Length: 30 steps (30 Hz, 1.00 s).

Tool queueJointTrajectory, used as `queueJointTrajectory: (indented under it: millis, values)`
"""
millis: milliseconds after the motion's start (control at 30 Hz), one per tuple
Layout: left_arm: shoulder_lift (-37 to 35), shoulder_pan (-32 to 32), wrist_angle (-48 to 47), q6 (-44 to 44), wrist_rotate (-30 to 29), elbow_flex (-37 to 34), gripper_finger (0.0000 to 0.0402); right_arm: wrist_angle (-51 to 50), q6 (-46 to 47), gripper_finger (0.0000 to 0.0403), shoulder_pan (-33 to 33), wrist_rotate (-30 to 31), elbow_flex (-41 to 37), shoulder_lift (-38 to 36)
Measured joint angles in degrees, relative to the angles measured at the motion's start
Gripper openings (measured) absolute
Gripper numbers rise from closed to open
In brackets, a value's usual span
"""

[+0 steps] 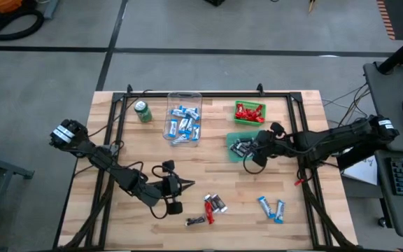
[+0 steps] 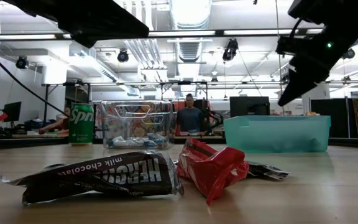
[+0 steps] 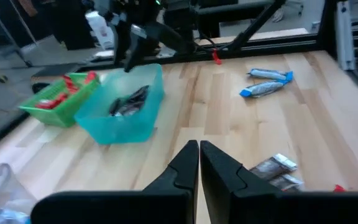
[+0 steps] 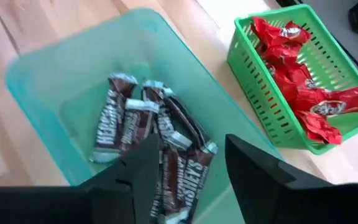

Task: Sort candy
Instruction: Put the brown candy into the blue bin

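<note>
Right wrist view: right claw (image 4: 188, 165) hangs open over the teal bin (image 4: 36, 68) of dark bars (image 4: 148, 134); left claw (image 3: 199, 163) is closed.

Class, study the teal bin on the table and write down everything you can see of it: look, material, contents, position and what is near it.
The teal bin is a small rectangular tub of translucent plastic with rounded corners, standing upright and open-topped on the wooden table. Several dark brown-and-silver chocolate bars lie jumbled inside. A green slotted basket of red candies sits just beside it, on the table's far side. The right pincer hovers open directly above the bin, holding nothing.
</note>
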Motion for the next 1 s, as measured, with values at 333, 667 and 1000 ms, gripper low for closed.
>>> queueJointTrajectory:
  millis: [333, 667, 1000]
  values:
    - [0.02, -1.68, -2.77, -10.4, 11.71, -0.04, 0.0053, 0.97, 3.18, 0.0182, 1.42, -7.75, 3.01, -0.03]
    - [9.5, -5.48, -3.16, -17.86, 12.01, 2.95, 0.0173, 3.71, 4.49, 0.0179, 4.59, -7.71, 2.99, 0.04]
    - [22.18, -7.67, -6.85, -19.77, 18.14, 11.62, 0.0196, 4.28, 5.89, 0.0178, 6.08, -7.75, 2.99, 0.07]
